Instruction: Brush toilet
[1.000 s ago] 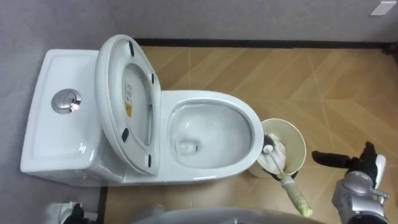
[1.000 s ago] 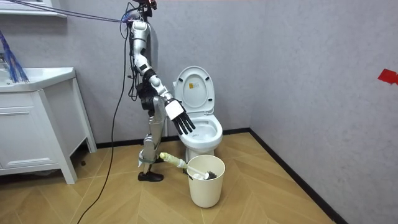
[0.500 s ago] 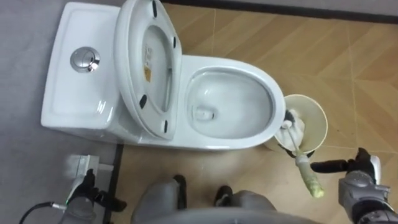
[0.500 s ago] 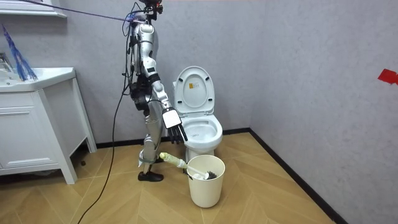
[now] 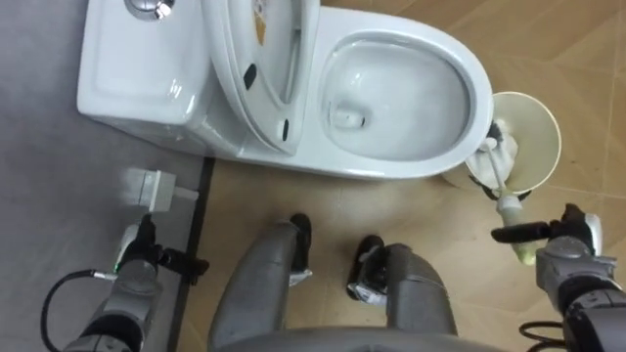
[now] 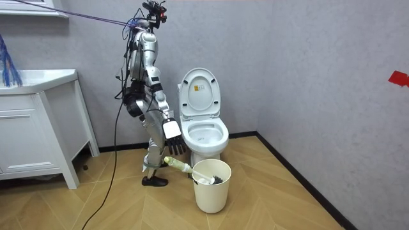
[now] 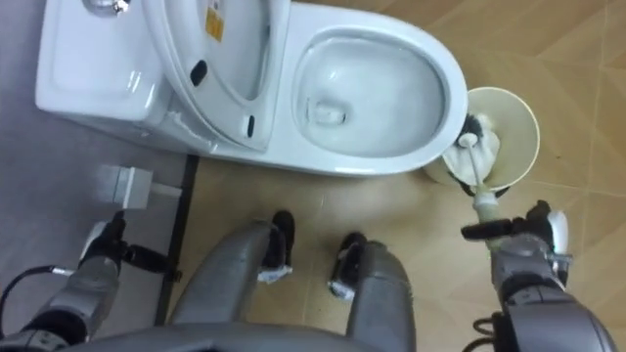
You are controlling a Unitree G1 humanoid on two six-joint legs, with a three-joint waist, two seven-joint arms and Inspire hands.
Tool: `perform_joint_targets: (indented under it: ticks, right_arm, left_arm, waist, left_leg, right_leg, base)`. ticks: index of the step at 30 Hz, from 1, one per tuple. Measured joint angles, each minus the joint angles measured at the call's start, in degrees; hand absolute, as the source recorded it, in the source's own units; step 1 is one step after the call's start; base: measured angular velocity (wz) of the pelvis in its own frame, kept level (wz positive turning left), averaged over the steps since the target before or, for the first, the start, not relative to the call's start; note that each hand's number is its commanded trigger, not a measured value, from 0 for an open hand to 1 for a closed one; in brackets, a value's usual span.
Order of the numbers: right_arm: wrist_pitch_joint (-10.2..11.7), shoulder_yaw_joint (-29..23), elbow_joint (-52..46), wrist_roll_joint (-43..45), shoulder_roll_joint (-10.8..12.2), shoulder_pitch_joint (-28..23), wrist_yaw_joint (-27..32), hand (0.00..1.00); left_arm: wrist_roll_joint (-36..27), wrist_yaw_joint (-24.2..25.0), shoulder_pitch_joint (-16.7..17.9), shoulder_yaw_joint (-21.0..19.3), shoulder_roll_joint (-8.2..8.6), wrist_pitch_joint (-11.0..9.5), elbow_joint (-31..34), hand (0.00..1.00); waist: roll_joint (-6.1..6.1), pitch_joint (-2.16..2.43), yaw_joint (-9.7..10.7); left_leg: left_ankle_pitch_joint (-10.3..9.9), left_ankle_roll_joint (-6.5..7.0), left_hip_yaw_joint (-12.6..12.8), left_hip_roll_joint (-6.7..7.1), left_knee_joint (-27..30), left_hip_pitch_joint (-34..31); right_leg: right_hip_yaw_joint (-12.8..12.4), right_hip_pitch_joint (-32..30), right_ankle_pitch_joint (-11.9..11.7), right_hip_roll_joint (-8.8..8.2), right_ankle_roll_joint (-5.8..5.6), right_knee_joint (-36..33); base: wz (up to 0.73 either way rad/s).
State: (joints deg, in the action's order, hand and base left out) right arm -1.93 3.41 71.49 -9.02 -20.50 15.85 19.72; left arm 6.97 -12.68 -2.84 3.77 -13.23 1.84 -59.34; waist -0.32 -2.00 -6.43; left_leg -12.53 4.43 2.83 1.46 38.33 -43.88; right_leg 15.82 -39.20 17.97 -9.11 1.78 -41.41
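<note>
The white toilet has its seat raised and its bowl uncovered. To its right a cream bucket holds the toilet brush, whose dark-bristled head rests inside while the yellow-green grip leans out over the floor. My right hand is open just beside that grip, fingers straight, not touching it. In the room view I stand bent forward next to the toilet, with the right hand hanging above the brush handle. My left hand hangs open at the lower left.
A small white box sits on the grey wall above a dark strip. A white vanity cabinet stands at the room view's left. The bucket is on wooden floor in front of the toilet.
The eye view has tilted down, bringing my legs and both hands into sight. In the room view I have bent forward and my right hand has dropped toward the brush handle.
</note>
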Motion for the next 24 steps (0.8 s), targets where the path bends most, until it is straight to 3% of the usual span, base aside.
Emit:
perform_joint_targets:
  ticks: [3,10,16,19,24]
  right_arm:
    - [0.83,0.54,-0.44,-0.41,-0.89,0.84,-0.60,0.00]
    - [1.11,1.12,-0.60,0.57,-1.39,2.59,-2.03,0.00]
    - [1.10,2.16,-1.38,0.59,-2.42,3.46,-2.18,0.00]
    - [1.10,2.87,-2.31,0.48,-2.86,3.46,-2.09,0.00]
    - [1.11,4.47,-2.34,1.42,-5.73,4.05,-1.39,0.00]
  left_arm:
    - [-0.84,-1.30,-0.08,1.06,-0.12,-0.06,0.45,0.00]
    - [-2.41,-2.32,-0.09,2.18,-0.24,-0.50,2.75,0.00]
    - [-3.04,-2.80,-0.22,4.82,-0.77,-1.18,4.75,0.00]
    - [-3.03,-2.79,-0.50,5.78,-0.96,-1.17,5.02,0.00]
    - [-2.99,-2.81,-2.32,6.70,-2.04,-1.32,7.06,0.00]
  waist:
    - [-0.01,-0.01,-0.16]
    - [-0.13,-0.05,-0.02]
    - [-0.30,-0.15,1.40]
    - [-0.21,-0.17,1.43]
    - [0.20,-0.39,0.91]
  left_leg:
    - [0.61,-0.03,-0.07,0.32,0.49,-2.90]
    - [1.17,-0.42,-0.18,0.31,0.51,-5.78]
    - [1.17,-0.52,0.04,0.37,1.74,-9.74]
    - [0.48,-0.49,-0.06,0.18,3.84,-12.30]
    - [-0.48,-0.09,-0.35,0.52,8.65,-18.26]
  right_leg:
    - [0.11,-3.06,0.30,-0.85,0.35,-1.55]
    - [0.04,-6.20,0.37,-0.88,0.83,-2.36]
    - [0.35,-10.02,0.88,-1.37,1.31,-3.96]
    - [0.36,-12.16,1.38,-1.37,1.45,-5.55]
    - [-0.02,-18.07,2.81,-2.02,1.41,-10.74]
  base:
    - [0.12]
    - [0.03]
    - [0.03]
    - [0.00]
    - [0.05]
